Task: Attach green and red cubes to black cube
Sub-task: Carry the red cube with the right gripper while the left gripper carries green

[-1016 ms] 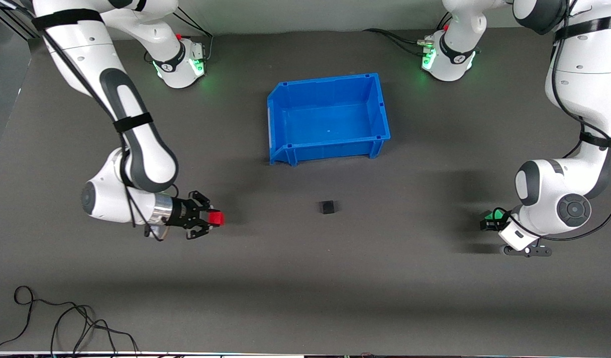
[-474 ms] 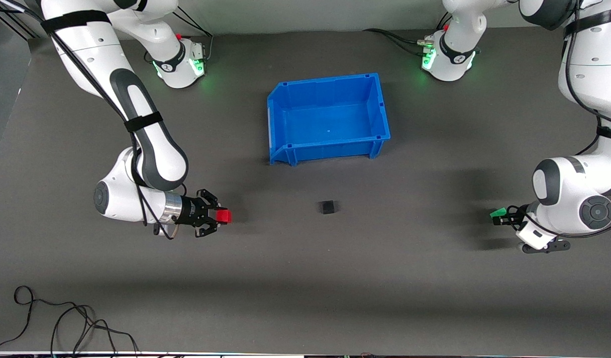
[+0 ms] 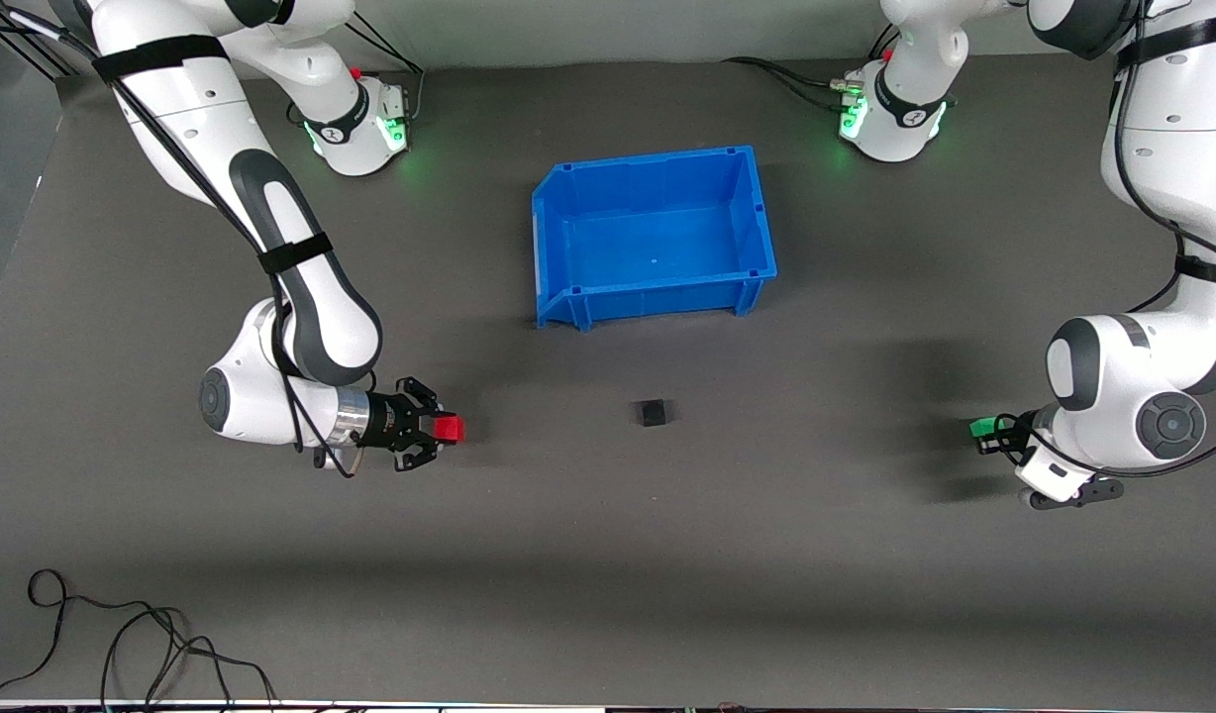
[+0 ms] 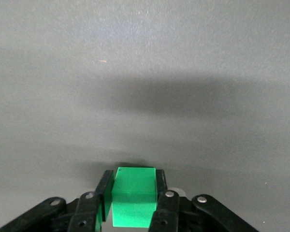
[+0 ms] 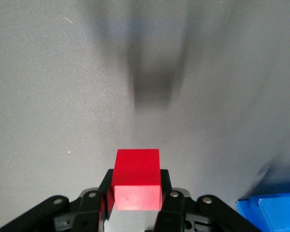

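The black cube (image 3: 653, 412) is seen alone on the grey table (image 3: 608, 555), roughly mid-table, nearer the front cam than the blue bin (image 3: 654, 236), and touched by nothing. The red cube (image 3: 451, 428) is gripped by the right gripper (image 3: 438, 430), jaws clenched on its two sides, held over the table toward the right arm's end, apart from the black cube and about level w/ it in the front view. In the right wrist view the red cube (image 5: 137, 179) is seen pinched btwn the fingers (image 5: 166, 193), w/ a corner of the bin (image 5: 270, 212) at the frame edge. The green cube (image 3: 982, 428) is held by the left gripper (image 3: 988, 434) over the table toward the left arm's end, well apart from the black cube. In the left wrist view the green cube (image 4: 133, 196) is seen sitting btwn the fingers (image 4: 160, 191), both pressed against its sides, so it is grasped. Neither colored cube is attached to the black cube yet. A loose cable (image 3: 123, 644) is seen on the table edge nearest the cam, at the right arm's end.
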